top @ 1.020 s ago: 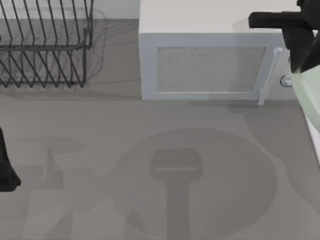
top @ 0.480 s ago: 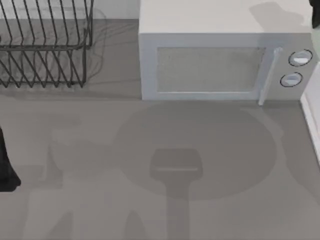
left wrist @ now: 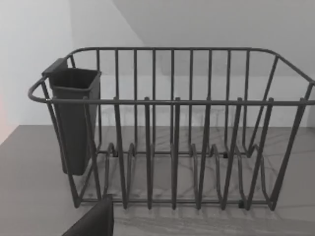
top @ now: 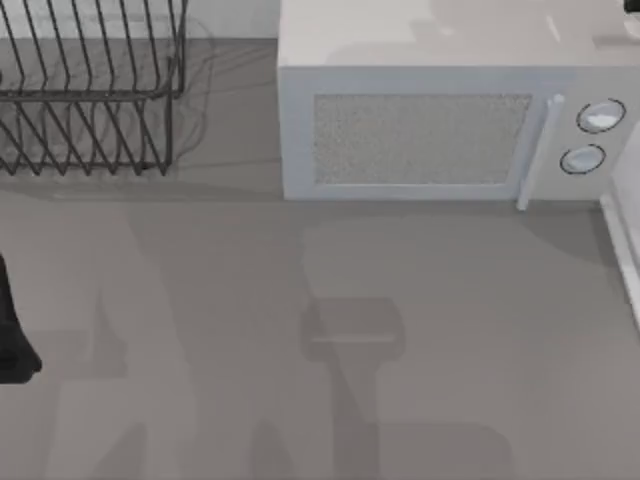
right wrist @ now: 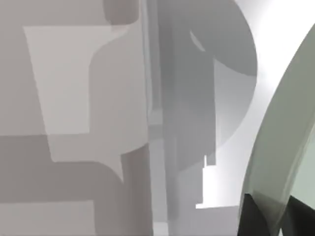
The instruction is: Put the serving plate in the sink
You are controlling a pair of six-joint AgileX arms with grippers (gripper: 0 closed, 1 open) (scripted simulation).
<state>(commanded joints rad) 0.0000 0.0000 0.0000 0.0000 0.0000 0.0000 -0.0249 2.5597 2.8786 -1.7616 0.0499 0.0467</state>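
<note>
The serving plate is a pale mint-green disc seen edge-on in the right wrist view, held above pale grey and white surfaces. My right gripper is shut on its rim, with one dark finger on each side of the edge. The sink shows in the top view as a thin white rim at the table's right edge, just in front of the microwave. My left arm is parked at the table's left edge.
A grey-white microwave with two round knobs stands at the back right. A dark wire dish rack with a cutlery cup stands at the back left. Shadows of the arms lie on the grey tabletop.
My right arm has carried the plate off the top view's right edge. The microwave's knobs are uncovered, and the plate's big round shadow has gone from the table.
</note>
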